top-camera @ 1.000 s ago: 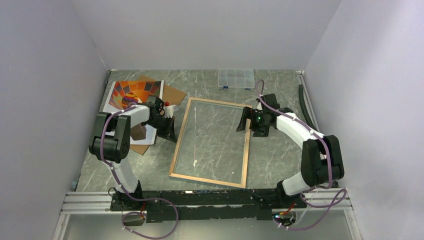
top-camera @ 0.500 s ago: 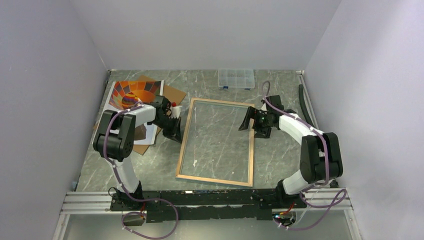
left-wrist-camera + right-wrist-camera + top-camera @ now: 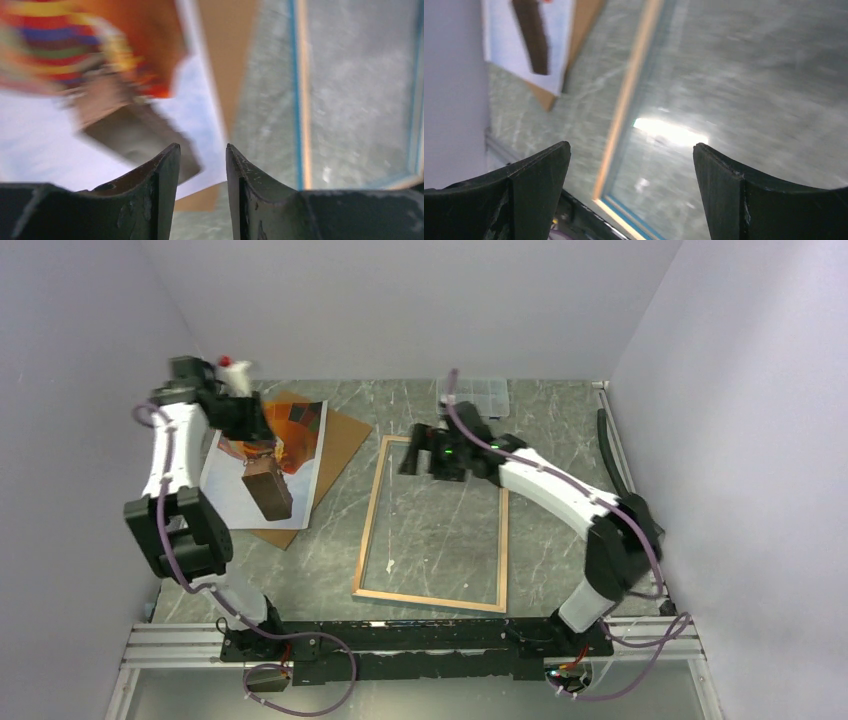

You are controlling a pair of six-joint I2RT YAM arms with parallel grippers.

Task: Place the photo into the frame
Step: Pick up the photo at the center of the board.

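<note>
Frame, rectangle of tan wood with clear pane (image 3: pixel 432 530): lies flat on grey marbled bench (image 3: pixel 560 540), nothing inside. Photo, paper print of orange patchwork balloon (image 3: pixel 288 462): rests picture-up on brown backing board (image 3: pixel 342 440), beside frame, apart. Right tool (image 3: pixel 631 147): hovers over frame's far end, spread wide, empty. Left tool (image 3: pixel 202 150): hangs above photo, jaws slightly parted, grasping nothing. Judged barely begun: pick-up, insertion left.

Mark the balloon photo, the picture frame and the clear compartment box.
Paper hot-air balloon photo (image 3: pixel 232 492): top view, pale sky left of basket.
Wood-coloured rectangular picture frame (image 3: pixel 368 525): top view, left rail.
Clear plastic compartment box (image 3: pixel 485 392): top view, lid.
</note>
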